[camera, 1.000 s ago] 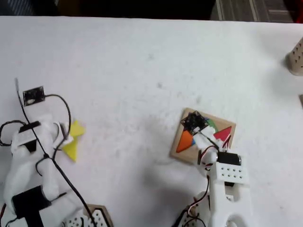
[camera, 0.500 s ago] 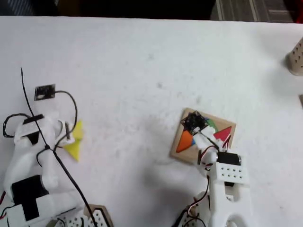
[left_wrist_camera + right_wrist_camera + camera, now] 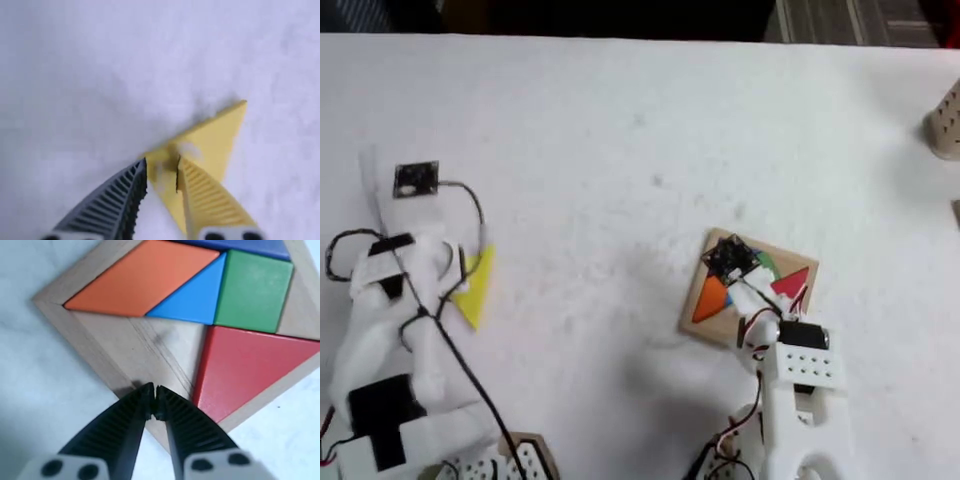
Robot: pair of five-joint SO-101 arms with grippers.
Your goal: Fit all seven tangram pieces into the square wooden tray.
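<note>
A yellow triangle (image 3: 215,137) is pinched by its edge between my left gripper's (image 3: 161,175) fingers, just above the white table. From the high view this triangle (image 3: 476,285) is at the far left, beside the left gripper (image 3: 458,288). The square wooden tray (image 3: 170,347) holds an orange parallelogram (image 3: 145,277), a blue triangle (image 3: 192,297), a green square (image 3: 252,290), a red triangle (image 3: 245,365) and a dark blue piece (image 3: 250,245). My right gripper (image 3: 153,402) is shut with nothing in it, over the tray's bare wood near one rim. The right arm (image 3: 800,370) covers part of the tray (image 3: 785,250).
Black cables (image 3: 470,200) loop around the left arm. A tan perforated block (image 3: 945,125) stands at the right edge and another (image 3: 525,455) at the front, between the arms. White table lies open between the yellow triangle and the tray.
The left arm has swung and turned with the yellow triangle, which now looks narrower and more upright. The right arm and tray have not moved.
</note>
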